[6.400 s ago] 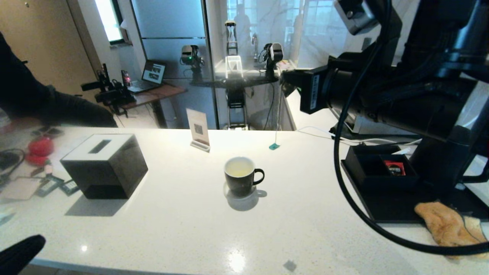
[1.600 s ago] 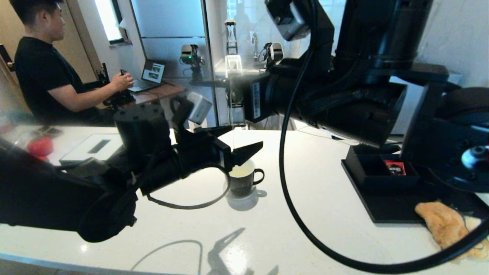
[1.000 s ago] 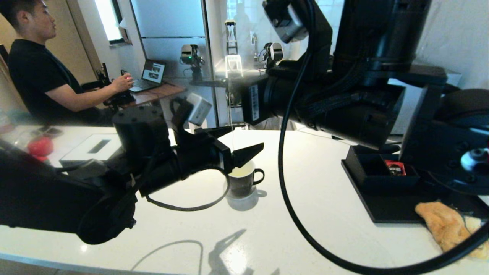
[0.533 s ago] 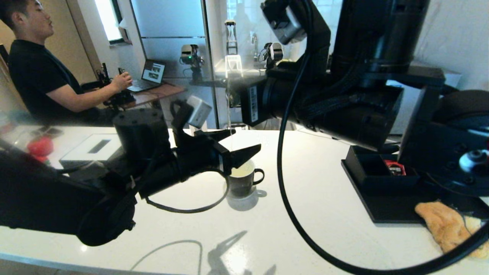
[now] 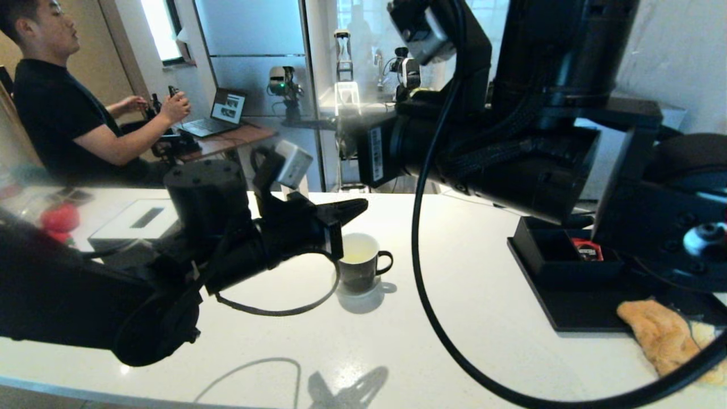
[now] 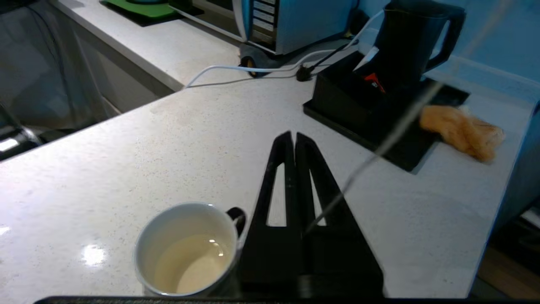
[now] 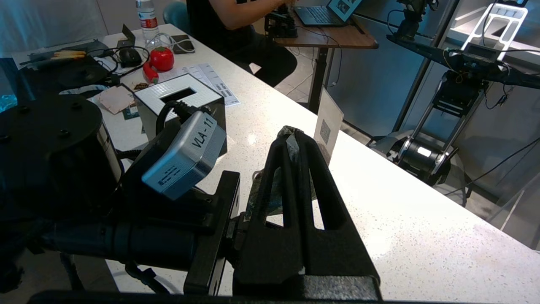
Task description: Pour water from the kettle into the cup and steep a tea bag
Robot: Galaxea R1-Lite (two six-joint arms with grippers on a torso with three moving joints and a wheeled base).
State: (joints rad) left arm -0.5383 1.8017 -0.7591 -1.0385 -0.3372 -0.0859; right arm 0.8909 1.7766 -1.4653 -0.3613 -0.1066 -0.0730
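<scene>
White counter [image 5: 454, 341] under both arms, cup [image 5: 359, 262] of pale liquid mid-surface. Only in left wrist view: kettle [image 6: 411, 40] on black tray [image 6: 405, 154], far corner. Left gripper [image 6: 293, 139] pinched shut just beside cup, spread wide a moment ago; right gripper [image 7: 295, 137] clamping a dark wrapper overhead.

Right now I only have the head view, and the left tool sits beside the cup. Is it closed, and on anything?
Observer: The left wrist view shows the left tool closed beside the cup, with a thin string running out of its grip.
Operator: And the right tool? Its own arm hides it from me.
Observer: The right wrist view shows the right tool closed on a crumpled greyish scrap. I cannot tell whether that is the tea bag.
</scene>
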